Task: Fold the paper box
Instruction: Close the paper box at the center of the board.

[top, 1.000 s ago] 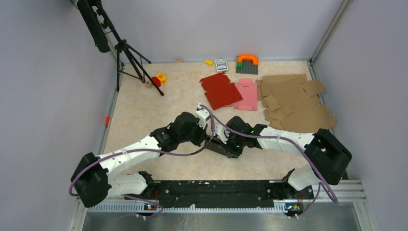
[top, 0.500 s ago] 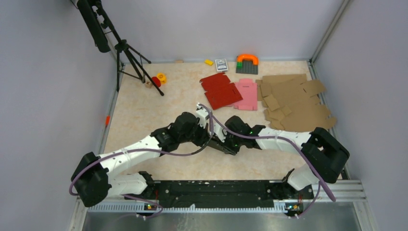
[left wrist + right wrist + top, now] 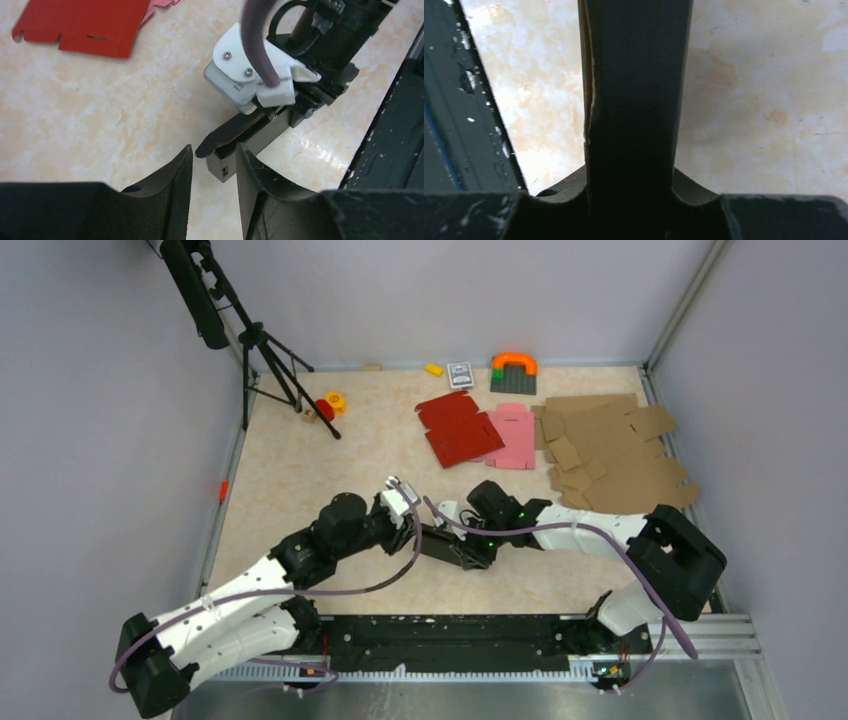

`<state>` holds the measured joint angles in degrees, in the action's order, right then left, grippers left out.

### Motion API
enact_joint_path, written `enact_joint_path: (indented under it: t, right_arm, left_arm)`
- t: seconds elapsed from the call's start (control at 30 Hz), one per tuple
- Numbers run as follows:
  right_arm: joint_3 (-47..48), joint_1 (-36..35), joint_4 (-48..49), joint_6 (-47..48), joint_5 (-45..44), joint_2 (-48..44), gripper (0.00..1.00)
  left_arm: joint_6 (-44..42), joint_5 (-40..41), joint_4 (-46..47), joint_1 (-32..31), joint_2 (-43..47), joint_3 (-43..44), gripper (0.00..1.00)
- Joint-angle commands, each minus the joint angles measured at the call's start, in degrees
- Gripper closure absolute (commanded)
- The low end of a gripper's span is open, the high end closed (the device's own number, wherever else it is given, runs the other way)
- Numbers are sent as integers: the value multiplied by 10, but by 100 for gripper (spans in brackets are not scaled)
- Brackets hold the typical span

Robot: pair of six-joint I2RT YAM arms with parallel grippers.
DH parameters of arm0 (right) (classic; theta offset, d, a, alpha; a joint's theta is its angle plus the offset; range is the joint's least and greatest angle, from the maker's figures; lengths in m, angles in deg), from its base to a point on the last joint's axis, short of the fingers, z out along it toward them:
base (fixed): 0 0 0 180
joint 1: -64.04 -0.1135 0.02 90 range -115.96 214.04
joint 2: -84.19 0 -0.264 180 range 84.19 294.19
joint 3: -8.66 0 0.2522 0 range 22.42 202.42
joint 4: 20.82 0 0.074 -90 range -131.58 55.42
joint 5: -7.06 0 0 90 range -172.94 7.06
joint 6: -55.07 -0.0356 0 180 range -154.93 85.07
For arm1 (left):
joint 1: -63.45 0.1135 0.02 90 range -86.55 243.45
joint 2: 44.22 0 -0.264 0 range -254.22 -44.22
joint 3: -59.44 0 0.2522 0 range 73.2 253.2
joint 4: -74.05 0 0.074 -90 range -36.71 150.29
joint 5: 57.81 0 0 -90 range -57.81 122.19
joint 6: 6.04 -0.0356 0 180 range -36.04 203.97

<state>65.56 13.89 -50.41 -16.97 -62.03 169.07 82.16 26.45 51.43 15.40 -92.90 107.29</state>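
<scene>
**Mia:** Where is the paper box [image 3: 227, 136]?

**Ben:** The right gripper [image 3: 631, 197] has it. Its two fingers pinch the black card tight. The box is low over the table [image 3: 300, 460], near the front, between the two arms.

**Mia:** And the left gripper [image 3: 213, 192]?

**Ben:** Its fingers stand apart and hold nothing. The end of the box is just past their tips.

**Mia:** What could go wrong?

**Ben:** I think the card is thin and bendy. If the left fingers come in crooked, they could bump the loose black flap and crease it the wrong way. Also, the right gripper only pinches one part. A hard push could twist the box or slide it out.

**Mia:** Do the cameras show different things?

**Ben:** Yes. The left wrist camera shows the flap sticking out and the pale side under it. From the top, that spot is just a dark lump. The right wrist camera shows only a black strip up close, and no left gripper. Only the top camera shows the brown cardboard sheets [image 3: 610, 450] at the back, well apart from the box.
</scene>
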Motion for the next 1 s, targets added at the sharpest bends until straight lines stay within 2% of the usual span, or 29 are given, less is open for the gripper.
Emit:
enact_joint_path:
  t: [0.0, 0.07, 0.27, 0.37, 0.47, 0.5, 0.67, 0.97]
  right_arm:
    - [40, -4, -41, 11, 53, -19, 96]
    - [46, -2, -58, 15, 65, -25, 96]
    - [59, 1, -86, 24, 96, -35, 95]
    - [60, 0, -95, 28, 102, -39, 95]
    - [58, 1, -97, 30, 105, -46, 95]
    - [59, 1, -101, 32, 105, -45, 95]
    - [58, 0, -122, 46, 88, -39, 94]
    - [52, -5, -124, 63, 80, -37, 94]
  left_arm:
    - [-148, -64, 49, 1, 37, -35, 61]
    - [-176, -95, 25, 1, 27, -26, 60]
    - [-212, -119, -5, 1, -36, 10, 57]
    - [-207, -113, -3, 1, -55, 23, 62]
    - [-198, -97, -10, 1, -72, 37, 74]
    - [-187, -89, -9, 2, -76, 41, 75]
    - [-176, -130, -4, 1, -64, 45, 56]
    - [-173, -145, -24, 1, -85, 56, 65]
